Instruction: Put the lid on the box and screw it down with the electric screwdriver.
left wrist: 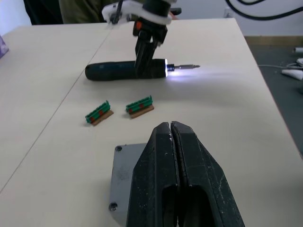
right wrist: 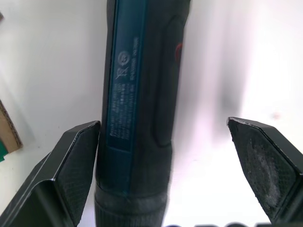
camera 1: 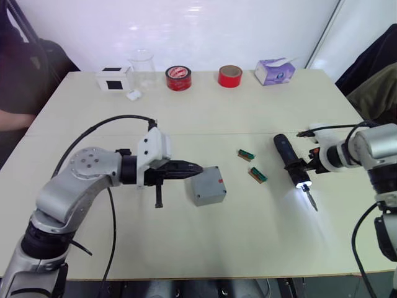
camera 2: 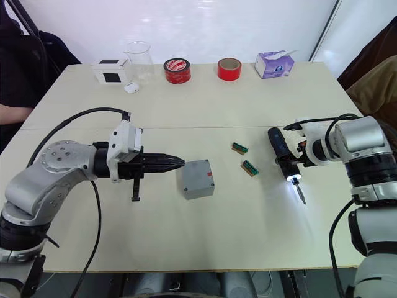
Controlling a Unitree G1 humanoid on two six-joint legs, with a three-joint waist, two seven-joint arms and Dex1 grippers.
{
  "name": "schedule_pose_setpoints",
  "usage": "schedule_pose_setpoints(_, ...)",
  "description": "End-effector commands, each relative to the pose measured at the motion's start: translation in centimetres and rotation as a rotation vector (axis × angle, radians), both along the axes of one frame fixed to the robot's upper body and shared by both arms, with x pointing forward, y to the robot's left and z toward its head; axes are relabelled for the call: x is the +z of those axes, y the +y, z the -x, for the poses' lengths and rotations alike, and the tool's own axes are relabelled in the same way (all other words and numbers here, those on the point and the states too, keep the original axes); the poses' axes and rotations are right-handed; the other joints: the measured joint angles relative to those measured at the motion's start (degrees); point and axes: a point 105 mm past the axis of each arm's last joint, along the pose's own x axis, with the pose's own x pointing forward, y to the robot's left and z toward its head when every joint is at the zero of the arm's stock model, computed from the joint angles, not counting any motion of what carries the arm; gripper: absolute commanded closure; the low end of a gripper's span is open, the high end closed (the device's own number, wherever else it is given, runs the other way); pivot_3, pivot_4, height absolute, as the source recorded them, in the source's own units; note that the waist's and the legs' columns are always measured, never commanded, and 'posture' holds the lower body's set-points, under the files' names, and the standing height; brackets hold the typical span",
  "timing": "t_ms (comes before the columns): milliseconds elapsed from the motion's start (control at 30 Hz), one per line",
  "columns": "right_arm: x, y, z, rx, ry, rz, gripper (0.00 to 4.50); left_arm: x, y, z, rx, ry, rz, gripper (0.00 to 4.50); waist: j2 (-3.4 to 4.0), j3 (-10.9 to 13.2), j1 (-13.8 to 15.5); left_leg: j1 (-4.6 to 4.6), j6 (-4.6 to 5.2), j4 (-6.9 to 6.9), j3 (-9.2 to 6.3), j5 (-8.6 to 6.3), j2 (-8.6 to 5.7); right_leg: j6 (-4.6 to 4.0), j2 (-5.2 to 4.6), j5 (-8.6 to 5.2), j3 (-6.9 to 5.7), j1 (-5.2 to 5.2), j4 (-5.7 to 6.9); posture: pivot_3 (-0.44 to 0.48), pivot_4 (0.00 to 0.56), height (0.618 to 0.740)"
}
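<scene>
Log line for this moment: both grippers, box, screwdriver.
left gripper: shut, at the box's edge | box: lid on | right gripper: open around electric screwdriver | screwdriver: lying on table, tip light on

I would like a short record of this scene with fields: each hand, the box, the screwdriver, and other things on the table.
left hand: shut, empty, tip just beside the box
right hand: open around the screwdriver, one finger touching it
box: closed, lid on, on the table
screwdriver: lying on the table, light on
nearby: two small green parts
far edge: two red tape rolls, tissue box, white box, beaker
</scene>
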Motion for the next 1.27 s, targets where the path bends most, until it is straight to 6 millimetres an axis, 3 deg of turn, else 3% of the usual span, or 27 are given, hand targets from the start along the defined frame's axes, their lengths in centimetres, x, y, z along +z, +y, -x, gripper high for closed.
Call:
schedule_pose_setpoints(33, 4.0, 0.8, -0.3, 0.121, -0.161, 0.028, 0.10, 0.1, 0.6, -0.3, 0.017, -0.031, -0.035, 4.50, 0.00, 0.00, -0.01, 0.00, 0.00, 0.00, 0.00, 0.00, 0.01, 0.00, 0.00, 0.00, 0.00, 0.00, 0.00, 0.000, 0.150, 0.740)
schedule_pose_setpoints(100, 5.5, 1.7, 0.2, 0.208, -0.222, 0.010, 0.10, -0.4, 1.3, -0.7, 0.047, -0.024, -0.058, 4.50, 0.00, 0.00, -0.10, 0.00, 0.00, 0.00, 0.00, 0.00, 0.02, 0.00, 0.02, 0.00, 0.00, 0.00, 0.00, 0.000, 0.150, 0.740)
schedule_pose_setpoints(200, 8.3, 4.1, 2.5, 0.440, -0.351, -0.055, 0.10, -1.5, 3.3, -1.4, 0.133, 0.001, -0.109, 4.50, 0.01, 0.00, 0.01, 0.00, 0.00, -0.06, 0.00, 0.00, 0.03, 0.00, 0.02, -0.01, 0.00, -0.03, -0.01, 0.000, 0.150, 0.740)
schedule_pose_setpoints(333, 8.9, 5.2, 6.5, 0.611, -0.379, -0.101, 0.10, -2.6, 6.1, -1.8, 0.258, 0.052, -0.148, 4.50, -0.01, 0.01, 0.21, -0.02, 0.04, -0.07, -0.02, -0.03, 0.06, 0.00, 0.00, -0.02, -0.02, -0.02, -0.05, 0.000, 0.150, 0.740)
schedule_pose_setpoints(500, 8.4, 6.2, 10.1, 0.715, -0.379, -0.164, 0.00, -2.5, 8.5, -0.7, 0.324, 0.093, -0.178, 2.64, -0.05, 0.02, 0.14, 0.02, 0.05, 0.00, 0.00, -0.03, 0.05, 0.01, -0.14, -0.01, -0.01, 0.05, -0.02, 0.000, 0.150, 0.740)
schedule_pose_setpoints(633, 6.7, 6.4, 11.4, 0.751, -0.344, -0.179, 0.00, -2.2, 9.9, 0.4, 0.348, 0.137, -0.188, 1.34, -0.15, -0.01, 0.06, 0.07, 0.04, 0.00, -0.01, -0.03, 0.08, 0.01, -0.13, -0.01, -0.01, 0.05, 0.05, 0.000, 0.150, 0.740)
schedule_pose_setpoints(733, 6.1, 6.1, 12.2, 0.763, -0.339, -0.182, 0.00, -2.7, 11.0, 1.7, 0.337, 0.182, -0.226, 0.07, -0.13, 0.00, 0.04, 0.11, 0.04, -0.03, -0.02, -0.03, 0.10, -0.01, -0.11, -0.02, 0.00, 0.11, 0.01, 0.000, 0.150, 0.740)
schedule_pose_setpoints(933, 6.7, 5.3, 13.0, 0.735, -0.335, -0.173, 0.00, -2.0, 12.1, 2.2, 0.341, 0.199, -0.228, 0.07, -0.14, 0.00, 0.34, 0.14, 0.03, 0.02, 0.04, -0.02, 0.07, -0.01, -0.07, -0.02, -0.03, 0.12, 0.05, 0.000, 0.150, 0.740)
schedule_pose_setpoints(1267, 7.5, 5.2, 12.5, 0.730, -0.365, -0.150, 0.00, -0.7, 12.1, 2.6, 0.357, 0.147, -0.196, 0.07, -0.13, 0.00, -0.03, 0.15, 0.03, 0.01, 0.07, -0.02, 0.08, 0.00, -0.04, -0.01, 0.00, 0.11, 0.06, 0.000, 0.150, 0.740)
